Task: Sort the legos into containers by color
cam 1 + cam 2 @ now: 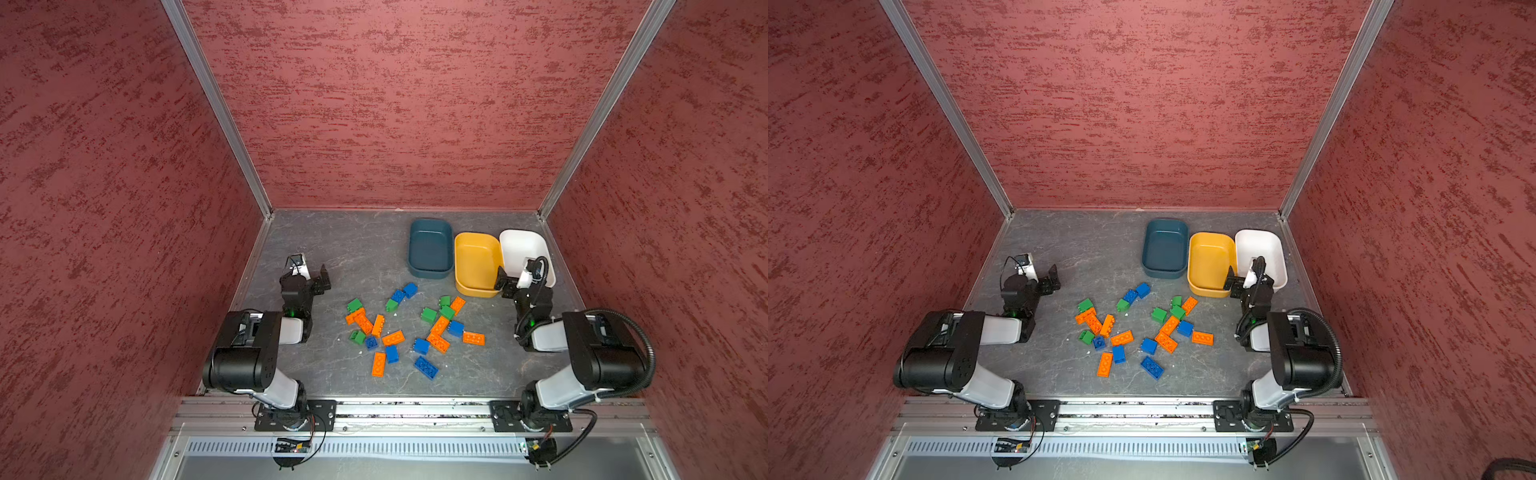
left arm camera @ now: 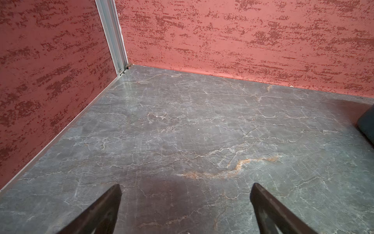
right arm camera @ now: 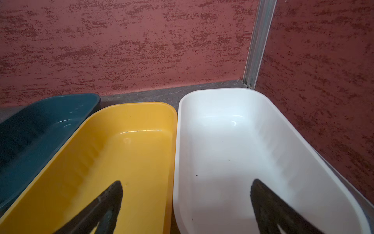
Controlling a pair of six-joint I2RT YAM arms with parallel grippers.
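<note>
The left gripper [image 2: 186,187] and right gripper [image 3: 186,182] were both spread wide and empty, the right hanging over the near ends of the yellow tub [image 1: 476,262] and white tub [image 1: 523,245], with the teal tub [image 1: 430,249] beside them. The Lego bricks [image 1: 392,338] lay loose between and behind the grippers. They looked light, rigid and slick, probably best pinched across their flat side walls.

You're seeing blue, green and orange legos [image 1: 439,325] lying scattered at lower centre in both top views. Up and right of them, the teal tub [image 1: 430,249], yellow tub [image 1: 476,262] and white tub [image 1: 521,247] are sitting in a row, empty, yellow touching white.
</note>
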